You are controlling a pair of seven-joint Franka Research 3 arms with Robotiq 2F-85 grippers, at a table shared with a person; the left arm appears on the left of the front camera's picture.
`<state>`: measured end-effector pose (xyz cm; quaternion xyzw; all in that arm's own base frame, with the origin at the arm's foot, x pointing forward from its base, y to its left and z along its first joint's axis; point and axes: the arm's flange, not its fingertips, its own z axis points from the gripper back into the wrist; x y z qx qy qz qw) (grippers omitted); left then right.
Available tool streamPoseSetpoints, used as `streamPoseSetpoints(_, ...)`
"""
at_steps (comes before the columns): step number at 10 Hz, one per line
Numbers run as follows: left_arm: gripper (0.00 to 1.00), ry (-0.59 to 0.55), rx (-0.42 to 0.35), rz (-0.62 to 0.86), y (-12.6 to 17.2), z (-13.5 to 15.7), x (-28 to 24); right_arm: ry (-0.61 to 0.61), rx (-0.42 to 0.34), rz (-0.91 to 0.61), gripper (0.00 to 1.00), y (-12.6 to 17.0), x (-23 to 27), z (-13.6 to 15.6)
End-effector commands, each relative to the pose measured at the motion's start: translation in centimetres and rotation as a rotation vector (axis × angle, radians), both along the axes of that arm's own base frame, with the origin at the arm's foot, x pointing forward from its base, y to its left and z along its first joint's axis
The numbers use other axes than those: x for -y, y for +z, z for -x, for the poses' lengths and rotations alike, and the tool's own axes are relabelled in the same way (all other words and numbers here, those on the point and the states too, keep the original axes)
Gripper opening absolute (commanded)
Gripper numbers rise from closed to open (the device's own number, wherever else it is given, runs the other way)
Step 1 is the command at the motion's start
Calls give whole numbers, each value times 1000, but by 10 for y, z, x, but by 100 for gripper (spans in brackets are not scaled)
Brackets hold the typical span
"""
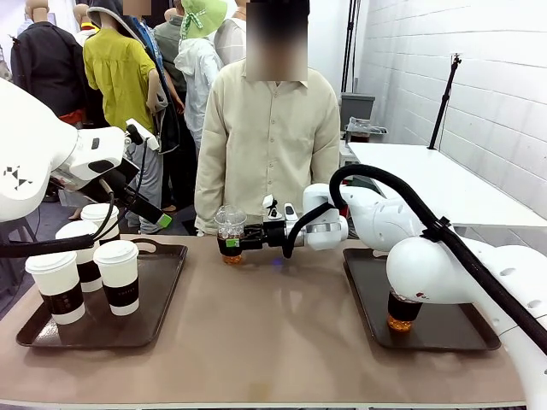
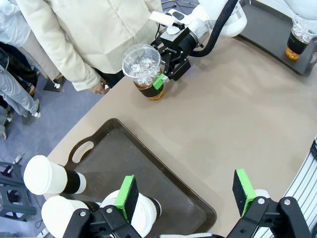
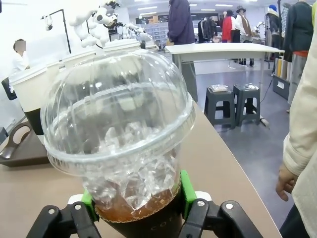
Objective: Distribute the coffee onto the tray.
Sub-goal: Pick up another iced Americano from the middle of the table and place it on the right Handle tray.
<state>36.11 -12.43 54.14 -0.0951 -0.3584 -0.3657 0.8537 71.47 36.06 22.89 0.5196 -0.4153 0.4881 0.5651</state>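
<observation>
Now your right tool (image 1: 229, 243) closes on an iced coffee (image 1: 230, 231) at the worktop's (image 1: 273, 325) far edge.
Its green pads (image 3: 185, 186) press the cup's dark band on both sides, below the rim, likely to spare the dome lid. Your left tool (image 2: 185, 198) hangs wide open and empty over the left tray (image 2: 168, 191) and its paper cups (image 1: 117, 275); another iced cup (image 1: 400, 312) stands on the right tray (image 1: 444, 333).

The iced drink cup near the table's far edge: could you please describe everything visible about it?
The iced drink cup is clear plastic with a domed lid, packed with ice over dark amber liquid, a dark band around its lower half. It stands upright on the bare tabletop between the two trays, in front of the person. The right claw has its green pads against both sides.
</observation>
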Motion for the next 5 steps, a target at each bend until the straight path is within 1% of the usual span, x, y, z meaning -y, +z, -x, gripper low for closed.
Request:
streamPoseSetpoints(1, 100, -2, -5, 0, 0, 0, -1, -3, -27, -28, 56, 7, -2, -12)
streamPoseSetpoints(5, 100, -2, -5, 0, 0, 0, -1, -2, -35, -31, 56, 16, -1, -9)
